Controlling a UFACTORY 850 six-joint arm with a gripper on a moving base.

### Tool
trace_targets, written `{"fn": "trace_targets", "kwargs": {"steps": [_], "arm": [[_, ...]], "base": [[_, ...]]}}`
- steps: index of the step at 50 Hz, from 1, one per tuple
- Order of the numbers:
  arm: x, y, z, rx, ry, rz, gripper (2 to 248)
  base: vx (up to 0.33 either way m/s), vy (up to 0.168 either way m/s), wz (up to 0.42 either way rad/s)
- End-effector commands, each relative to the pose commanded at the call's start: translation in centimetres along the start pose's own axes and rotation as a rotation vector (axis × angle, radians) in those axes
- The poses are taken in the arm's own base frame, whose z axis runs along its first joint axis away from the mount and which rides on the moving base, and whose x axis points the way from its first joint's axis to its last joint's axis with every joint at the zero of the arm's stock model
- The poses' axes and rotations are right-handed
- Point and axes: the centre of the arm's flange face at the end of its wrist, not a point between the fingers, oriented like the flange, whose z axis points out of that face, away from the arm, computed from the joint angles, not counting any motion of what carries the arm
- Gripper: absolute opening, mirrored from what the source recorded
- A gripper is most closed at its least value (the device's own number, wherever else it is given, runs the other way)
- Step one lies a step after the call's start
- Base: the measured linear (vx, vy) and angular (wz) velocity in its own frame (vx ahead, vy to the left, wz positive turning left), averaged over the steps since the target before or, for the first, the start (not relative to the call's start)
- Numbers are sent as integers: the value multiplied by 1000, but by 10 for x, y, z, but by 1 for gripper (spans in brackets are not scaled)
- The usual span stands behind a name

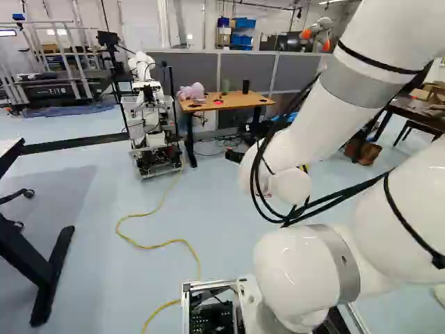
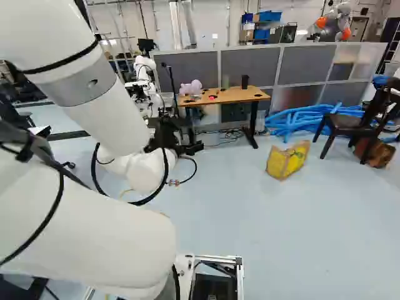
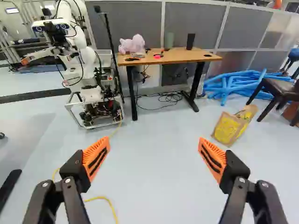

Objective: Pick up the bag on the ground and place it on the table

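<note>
With its heading as twelve o'clock, the tool is hanging released above the floor, its orange pads standing wide apart. The yellow-and-brown paper bag is resting on the floor at one o'clock, well apart from the tool. At twelve o'clock, farther off, the wooden desk is carrying a pink plastic bag and a black cylinder. Another robot is standing at eleven o'clock; blue tubes are lying at one o'clock, beyond the paper bag, near a dark chair.
</note>
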Motion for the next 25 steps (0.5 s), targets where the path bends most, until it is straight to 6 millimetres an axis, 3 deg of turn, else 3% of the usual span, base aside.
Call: {"fn": "trace_targets", "kwargs": {"steps": [25], "arm": [[0,0,0,0,0,0,247]], "base": [[0,0,0]]}}
